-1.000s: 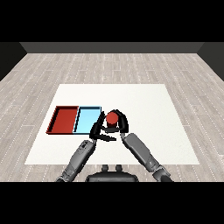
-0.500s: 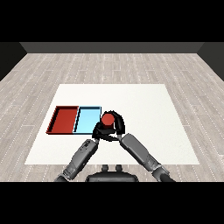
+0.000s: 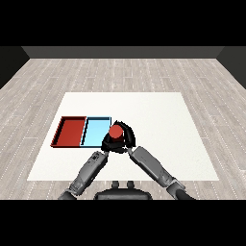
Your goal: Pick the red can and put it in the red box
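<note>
And here is the small red cylindrical can (image 3: 115, 131), round top facing up toward the head view, sitting right at the lower right corner of the shallow light blue rectangular tray (image 3: 95, 132), its left side overlapping that tray's right-hand rim as seen from above; whether it rests on the table or is lifted clear of it cannot be told from this angle. The black right hand (image 3: 127, 138) is wrapped around it, fingers curling over the far side and down the right of the can, so the can is grasped by that hand. The grey right forearm (image 3: 153, 166) runs in from the lower right, angled up and to the left to meet it. The black left hand (image 3: 107, 143) is tucked in close, just below and left of the can, next to the right hand, where the dark shapes merge; the state of its fingers cannot be told here. The grey left forearm (image 3: 89, 169) comes up from the lower left, leaning to the right. The shallow red rectangular tray (image 3: 71, 131) lies immediately left of the blue one, the two touching along their long sides, and the can is apart from it, with the whole blue tray between them. All of this sits on the white flat table top (image 3: 163, 115), with pale grey plank flooring (image 3: 125, 72) around it.
</note>
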`<action>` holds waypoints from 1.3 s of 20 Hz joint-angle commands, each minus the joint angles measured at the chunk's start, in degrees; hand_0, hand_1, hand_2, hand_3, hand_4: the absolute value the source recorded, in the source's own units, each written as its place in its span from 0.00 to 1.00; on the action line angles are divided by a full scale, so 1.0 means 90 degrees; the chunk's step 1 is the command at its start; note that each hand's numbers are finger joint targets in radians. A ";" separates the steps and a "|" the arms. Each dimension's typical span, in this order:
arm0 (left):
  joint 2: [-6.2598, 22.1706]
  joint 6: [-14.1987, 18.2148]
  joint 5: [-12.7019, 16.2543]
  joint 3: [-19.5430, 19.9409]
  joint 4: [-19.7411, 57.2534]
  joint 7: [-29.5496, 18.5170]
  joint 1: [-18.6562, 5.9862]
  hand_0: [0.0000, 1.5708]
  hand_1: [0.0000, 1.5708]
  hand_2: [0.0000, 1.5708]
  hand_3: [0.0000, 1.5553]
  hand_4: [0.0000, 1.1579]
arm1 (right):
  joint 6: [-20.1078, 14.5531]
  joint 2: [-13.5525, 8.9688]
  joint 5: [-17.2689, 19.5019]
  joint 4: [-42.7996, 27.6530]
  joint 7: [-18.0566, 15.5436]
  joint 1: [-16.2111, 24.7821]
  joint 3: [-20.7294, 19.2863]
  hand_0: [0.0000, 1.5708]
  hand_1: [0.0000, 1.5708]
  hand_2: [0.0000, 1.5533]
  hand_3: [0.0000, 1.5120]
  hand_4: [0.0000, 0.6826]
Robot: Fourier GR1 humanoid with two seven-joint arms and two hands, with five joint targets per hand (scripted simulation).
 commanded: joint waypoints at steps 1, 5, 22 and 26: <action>-0.0037 0.0507 -0.0103 0.0030 0.0392 -0.0164 -0.0170 0.00 0.00 0.00 0.00 0.37 | -0.0091 0.0012 -0.0250 0.0402 -0.0280 -0.0150 0.0152 0.93 0.93 0.93 0.90 0.92; -0.0037 0.1259 0.0358 0.0267 0.0247 0.0162 -0.0089 0.85 0.85 0.90 0.87 0.82 | -0.0257 0.0012 0.0209 -0.0246 -0.0036 0.0393 0.0435 0.90 0.90 0.93 0.90 0.92; -0.0033 0.2684 0.0224 -0.0233 0.0402 0.0146 -0.0649 1.00 1.00 0.97 0.92 0.93 | -0.0138 0.0011 -0.1209 0.0216 -0.0588 -0.0464 0.0196 0.84 0.84 0.85 0.83 0.18; -0.0036 0.2662 -0.0077 -0.0180 0.0081 0.0245 -0.0350 1.00 1.00 0.97 0.94 0.97 | 0.0044 0.0010 0.0219 -0.0051 0.0167 0.0036 0.0158 0.00 0.00 0.00 0.00 0.00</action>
